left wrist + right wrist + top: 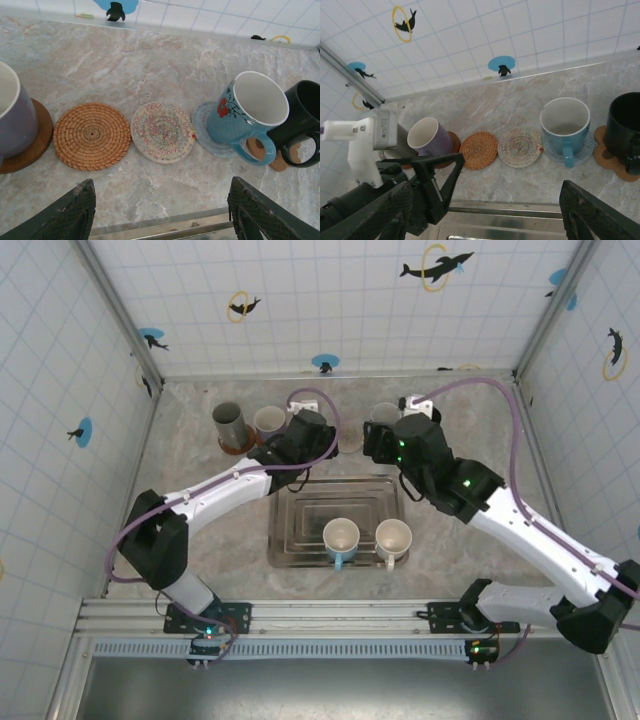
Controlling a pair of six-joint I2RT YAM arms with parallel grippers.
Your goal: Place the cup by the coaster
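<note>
Dark fingers (70, 212) of the left tool (161, 200) sit in the bottom corners of the left wrist view, spread wide with nothing between them. Right tool (487, 195) is the same: fingers apart, empty, hanging over the far rim of the tray (520, 207). Neither touches a cup.

Left arm (215, 485): elbow swung out to the left, forearm running up and right, wrist over the tray's far edge and aimed at the back row. Right arm (540, 535): elbow far right, forearm running up and left, wrist at the back near the middle. The two wrists are close together but apart.

Back row on the surface (150, 60), left to right:
- purple cup (12, 117) on a dark wood coaster (37, 142)
- rattan coaster (92, 136), bare
- multicoloured coaster (162, 131), bare, just beside the rattan one
- blue cup (250, 112) with a red flower, upright on a pale blue coaster (200, 125), handle toward the arms
- black mug (305, 117) on a light wood coaster (257, 147), right against the blue cup; touching or not, can't tell

In the top view a grey tumbler (229, 423) stands just left of the purple cup. Two more cups sit side by side at the tray's near edge: a blue-handled cup (340, 538) and a cream cup (393, 538).
</note>
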